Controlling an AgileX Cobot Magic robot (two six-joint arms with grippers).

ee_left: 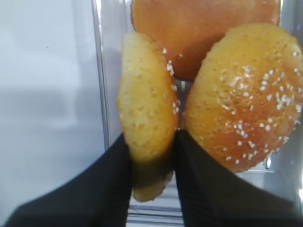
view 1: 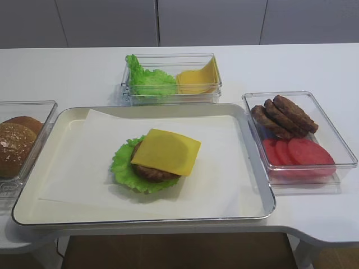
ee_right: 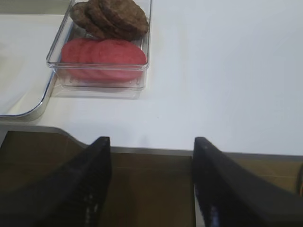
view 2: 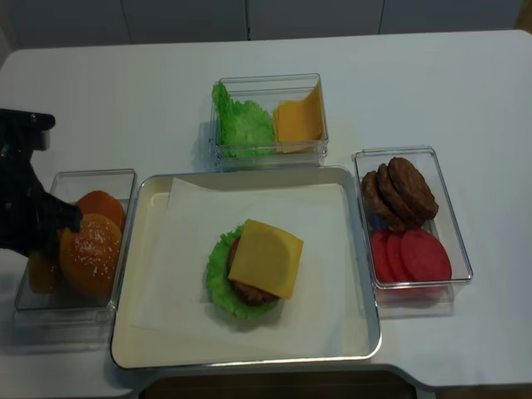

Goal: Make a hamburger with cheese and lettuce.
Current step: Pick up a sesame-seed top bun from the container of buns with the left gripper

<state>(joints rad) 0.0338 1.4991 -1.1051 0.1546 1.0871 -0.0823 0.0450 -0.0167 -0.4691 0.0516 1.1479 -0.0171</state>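
The hamburger lies open on the paper in the tray: the lettuce at the bottom, a brown patty on it, and the cheese on top, with no bun top. It also shows in the realsense view. My left gripper is shut on a sesame bun, held on edge inside the bun box beside another sesame bun. My left arm hangs over that box. My right gripper is open and empty at the table's front edge.
A clear box at the back holds a lettuce pile and stacked cheese slices. A clear box at the right holds brown patties and red tomato slices. The bun box stands left of the tray.
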